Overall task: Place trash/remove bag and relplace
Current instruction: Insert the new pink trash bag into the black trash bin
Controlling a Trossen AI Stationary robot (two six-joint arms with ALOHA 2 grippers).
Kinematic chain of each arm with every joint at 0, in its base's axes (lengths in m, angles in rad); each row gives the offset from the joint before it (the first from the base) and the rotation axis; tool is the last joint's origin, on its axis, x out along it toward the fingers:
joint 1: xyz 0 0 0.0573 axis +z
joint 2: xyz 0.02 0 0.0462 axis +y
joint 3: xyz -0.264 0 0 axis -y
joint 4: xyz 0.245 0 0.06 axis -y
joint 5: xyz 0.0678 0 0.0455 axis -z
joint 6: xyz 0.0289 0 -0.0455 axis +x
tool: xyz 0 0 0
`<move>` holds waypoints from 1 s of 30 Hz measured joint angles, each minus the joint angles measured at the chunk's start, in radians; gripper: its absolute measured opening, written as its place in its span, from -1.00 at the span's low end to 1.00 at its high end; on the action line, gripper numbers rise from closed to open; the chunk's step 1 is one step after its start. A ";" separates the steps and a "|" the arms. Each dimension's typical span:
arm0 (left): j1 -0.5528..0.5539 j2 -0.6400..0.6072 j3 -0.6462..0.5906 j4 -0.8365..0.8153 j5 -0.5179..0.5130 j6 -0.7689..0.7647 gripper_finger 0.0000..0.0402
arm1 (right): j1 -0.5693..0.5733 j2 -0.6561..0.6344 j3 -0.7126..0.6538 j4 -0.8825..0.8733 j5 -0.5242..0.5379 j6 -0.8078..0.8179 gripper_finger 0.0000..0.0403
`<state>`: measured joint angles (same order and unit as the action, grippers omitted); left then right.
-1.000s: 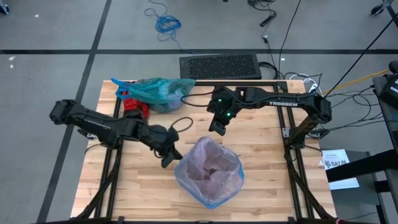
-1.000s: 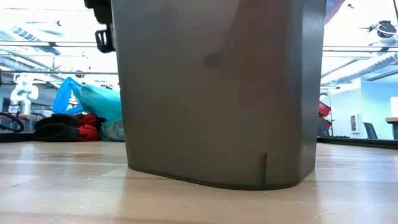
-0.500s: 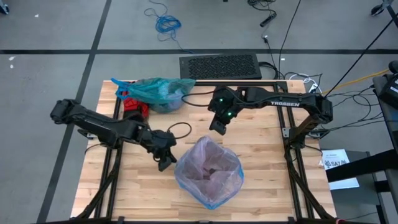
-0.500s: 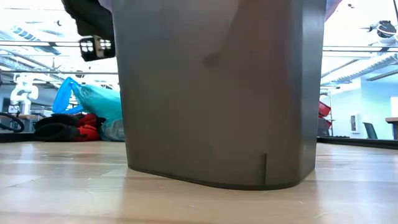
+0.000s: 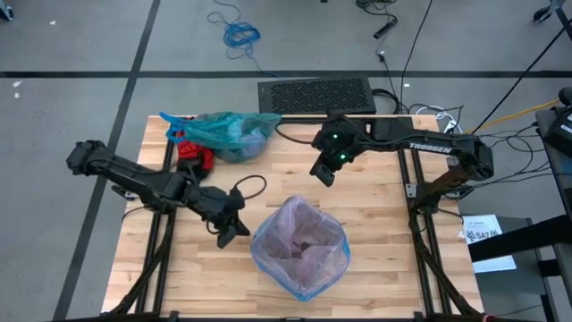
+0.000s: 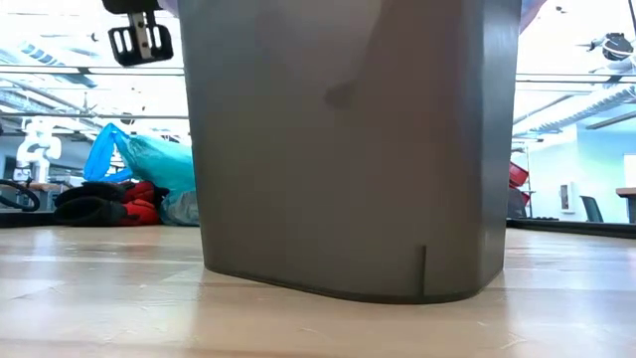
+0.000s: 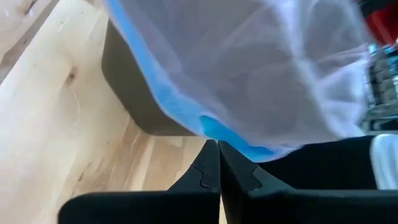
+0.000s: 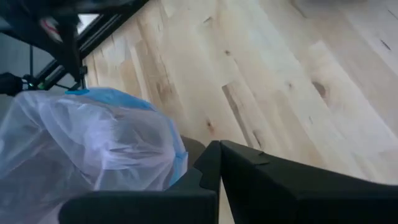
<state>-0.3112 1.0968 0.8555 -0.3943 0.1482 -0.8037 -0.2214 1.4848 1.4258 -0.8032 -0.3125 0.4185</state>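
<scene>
Standing near the middle of the table (image 5: 375, 224), the bin (image 6: 348, 149) already wears a fresh pink liner (image 5: 299, 243). Beyond it, at the table's far edge, lies the filled teal bag (image 5: 228, 132), apparently removed. Left hand (image 5: 225, 238) hangs just beside the bin, right hand (image 5: 323, 173) behind it, both closed and empty. Little seems left.

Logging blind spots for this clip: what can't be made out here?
- Low view: the bin fills the picture, hiding the table behind it; its rim is cut off.
- High view: what is inside the teal bag cannot be told.
- Left wrist view: the pink liner is blurred.
</scene>
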 joint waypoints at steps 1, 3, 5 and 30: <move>-0.001 0.017 0.000 0.000 0.000 0.006 -1.00 | 0.000 -0.007 0.000 -0.001 0.000 0.013 -1.00; -0.004 0.051 0.000 0.000 0.001 0.027 -1.00 | 0.009 -0.018 0.000 -0.006 0.001 0.048 -1.00; -0.004 0.081 0.000 0.001 0.013 0.043 -1.00 | 0.032 -0.033 0.000 -0.024 0.004 0.093 -1.00; 0.060 0.111 0.000 -0.004 0.063 0.104 -1.00 | 0.970 -0.038 -0.001 -0.231 0.808 1.368 -1.00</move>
<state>-0.2515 1.2076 0.8555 -0.3981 0.2117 -0.6997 0.7485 1.4465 1.4246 -1.0339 0.4957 1.7868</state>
